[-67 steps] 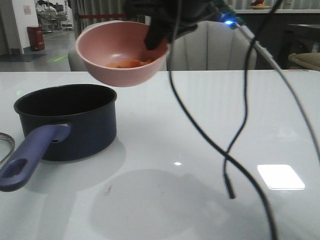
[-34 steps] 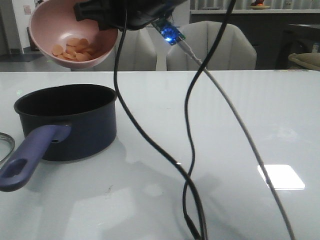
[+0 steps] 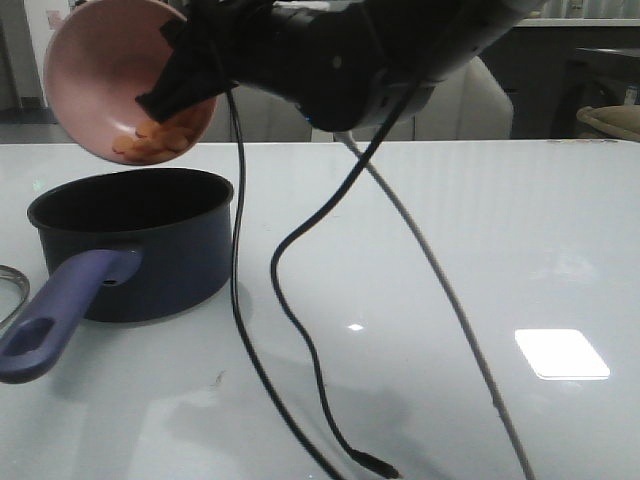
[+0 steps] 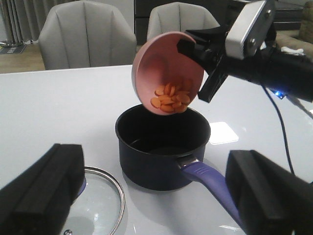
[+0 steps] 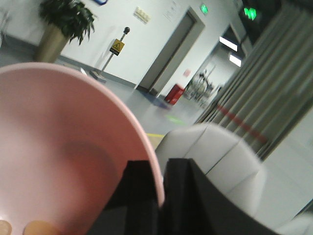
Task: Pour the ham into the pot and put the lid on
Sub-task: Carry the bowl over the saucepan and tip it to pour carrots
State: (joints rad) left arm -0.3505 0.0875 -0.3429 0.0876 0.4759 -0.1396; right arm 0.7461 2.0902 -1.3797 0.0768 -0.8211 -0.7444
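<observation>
The right gripper pinches the rim of the pink bowl, tilted steeply above the pot; the ham lies heaped at its lower lip. The left gripper gapes empty near the lid, flat on the desk.

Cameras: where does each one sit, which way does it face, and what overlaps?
Front view: looks forward over the table at the pot; the right arm crosses it, tilting the pink bowl.
Left wrist view: on the left arm, faces the pot and lid; its own fingers frame the edge, and the right gripper shows.
Right wrist view: on the right arm, fingers clamped on the bowl rim.
Shared: all show the bowl and ham.
</observation>
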